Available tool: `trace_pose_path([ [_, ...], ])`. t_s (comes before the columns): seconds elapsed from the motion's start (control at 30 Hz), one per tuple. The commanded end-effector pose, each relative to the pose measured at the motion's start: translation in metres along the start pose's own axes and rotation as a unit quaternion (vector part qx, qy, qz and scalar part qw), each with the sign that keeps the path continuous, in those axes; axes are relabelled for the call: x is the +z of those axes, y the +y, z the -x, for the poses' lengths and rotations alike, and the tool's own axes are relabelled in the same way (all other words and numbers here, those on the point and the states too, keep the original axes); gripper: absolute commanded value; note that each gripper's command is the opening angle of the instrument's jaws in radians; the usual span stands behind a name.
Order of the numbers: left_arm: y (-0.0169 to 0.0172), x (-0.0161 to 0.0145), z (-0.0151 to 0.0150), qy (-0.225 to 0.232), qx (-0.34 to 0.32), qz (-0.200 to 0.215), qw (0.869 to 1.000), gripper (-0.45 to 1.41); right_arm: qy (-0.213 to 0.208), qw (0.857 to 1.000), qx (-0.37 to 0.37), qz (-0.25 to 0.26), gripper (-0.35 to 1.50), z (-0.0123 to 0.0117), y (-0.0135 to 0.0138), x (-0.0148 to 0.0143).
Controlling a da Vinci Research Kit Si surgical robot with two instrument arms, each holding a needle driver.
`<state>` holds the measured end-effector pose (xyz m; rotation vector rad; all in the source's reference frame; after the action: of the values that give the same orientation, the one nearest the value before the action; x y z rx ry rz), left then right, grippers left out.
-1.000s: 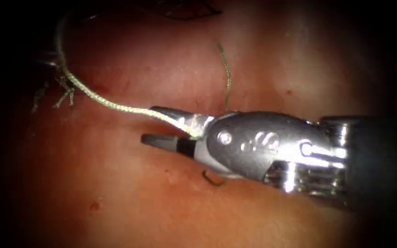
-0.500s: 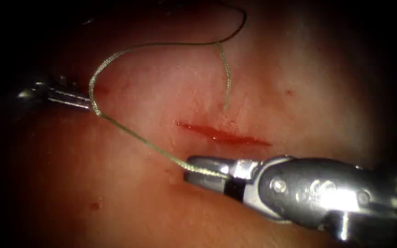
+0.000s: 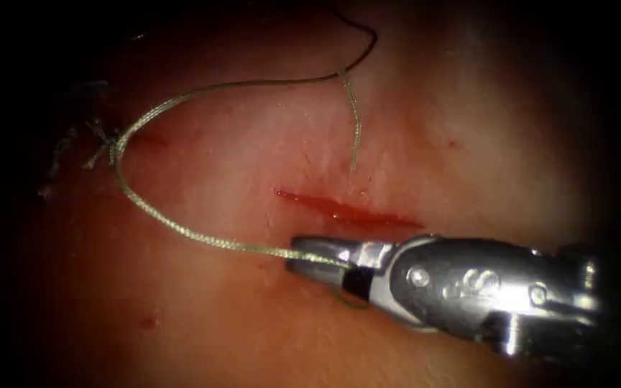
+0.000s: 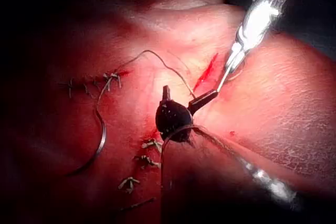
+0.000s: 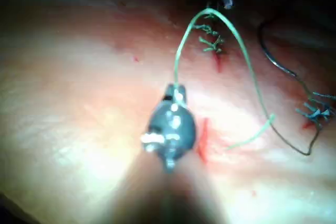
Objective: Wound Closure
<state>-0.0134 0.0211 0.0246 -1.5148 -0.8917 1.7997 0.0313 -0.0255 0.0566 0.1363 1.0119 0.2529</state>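
**Now: one thread held, one cut open**

Right now I count two tools. My right shiny metal tool [image 3: 292,257] has its jaws pinched tight on the pale green twisted thread [image 3: 181,230]. My left dark tool [image 4: 190,92] has its jaws spread wide and holds nothing.

I count one open red cut [image 3: 346,210] in the pink, wet tissue [image 3: 217,323]. My right tool lies just beside it, with its tips near the cut's left end.

The one pale thread runs left from my right jaws and bends round by a clump of old grey stitches [image 3: 102,140]. Then it arches back over the cut, and a short end hangs down toward it. One thin dark thread [image 3: 368,39] joins on at the top of the arch.

In the left wrist view I count three more small stitch knots [image 4: 147,160]. One grey curved thing [image 4: 101,135] lies on the tissue there, away from both tools. It may be the needle, but I cannot tell.

Bare tissue lies all round my right jaws. The edges of the endoscope view are dark.
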Motion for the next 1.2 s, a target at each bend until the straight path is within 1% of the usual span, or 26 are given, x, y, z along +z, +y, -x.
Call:
trace_pose_path([
  [0.03, -0.0002, 0.0003, -0.0005, 0.001, -0.004, 0.000, 1.000, 1.30, -0.002, 1.000, -0.002, -0.001, -0.35, 0.0004, -0.0004, 0.0014],
  [0.07, 0.0000, 0.0002, -0.0011, 0.001, -0.007, -0.001, 1.000, 1.33, -0.004, 1.000, -0.003, -0.001, -0.35, 0.0006, -0.0005, 0.0016],
  [0.13, 0.0003, 0.0000, -0.0022, 0.003, -0.013, -0.009, 1.000, 1.33, -0.009, 1.000, -0.005, -0.002, -0.35, 0.0008, -0.0008, 0.0021],
  [0.2, 0.0002, -0.0002, -0.0032, 0.000, -0.019, -0.026, 0.999, 1.28, -0.012, 1.000, -0.007, -0.003, -0.35, 0.0009, -0.0011, 0.0024],
  [0.3, -0.0006, 0.0008, -0.0049, -0.022, -0.028, -0.065, 0.997, 1.26, -0.015, 1.000, -0.010, -0.002, -0.35, 0.0012, -0.0016, 0.0029],
  [0.33, -0.0009, 0.0016, -0.0052, -0.037, -0.031, -0.078, 0.996, 1.26, -0.018, 1.000, -0.011, -0.003, -0.35, 0.0013, -0.0017, 0.0031],
  [0.4, -0.0016, 0.0031, -0.0055, -0.064, -0.034, -0.089, 0.993, 1.26, -0.021, 1.000, -0.013, -0.003, -0.35, 0.0015, -0.0021, 0.0034],
  [0.47, -0.0028, 0.0050, -0.0058, -0.108, -0.035, -0.107, 0.988, 1.24, -0.024, 1.000, -0.015, -0.003, -0.35, 0.0016, -0.0025, 0.0036],
  [0.53, -0.0043, 0.0070, -0.0058, -0.152, -0.035, -0.124, 0.980, 1.23, -0.025, 1.000, -0.016, -0.003, -0.35, 0.0017, -0.0028, 0.0038],
  [0.67, -0.0072, 0.0104, -0.0052, -0.214, -0.028, -0.158, 0.964, 1.21, -0.030, 0.999, -0.017, -0.004, -0.35, 0.0018, -0.0033, 0.0039],
  [0.77, -0.0090, 0.0128, -0.0044, -0.237, -0.026, -0.174, 0.956, 1.19, -0.030, 0.999, -0.017, -0.004, -0.35, 0.0018, -0.0034, 0.0039],
  [0.87, -0.0103, 0.0145, -0.0036, -0.258, -0.024, -0.186, 0.948, 1.18, -0.030, 0.999, -0.017, -0.004, -0.35, 0.0017, -0.0035, 0.0039],
  [0.93, -0.0109, 0.0151, -0.0031, -0.279, -0.021, -0.195, 0.940, 1.16, -0.030, 0.999, -0.017, -0.004, -0.35, 0.0017, -0.0035, 0.0039],
  [1.07, -0.0120, 0.0158, -0.0014, -0.345, -0.017, -0.210, 0.915, 1.16, -0.031, 0.999, -0.017, -0.004, -0.35, 0.0016, -0.0036, 0.0039],
  [1.17, -0.0127, 0.0157, -0.0005, -0.372, -0.010, -0.220, 0.902, 1.16, -0.033, 0.999, -0.018, -0.005, -0.35, 0.0015, -0.0037, 0.0040],
  [1.2, -0.0130, 0.0156, -0.0001, -0.386, -0.004, -0.224, 0.895, 1.16, -0.032, 0.999, -0.018, -0.005, -0.35, 0.0015, -0.0037, 0.0040],
])
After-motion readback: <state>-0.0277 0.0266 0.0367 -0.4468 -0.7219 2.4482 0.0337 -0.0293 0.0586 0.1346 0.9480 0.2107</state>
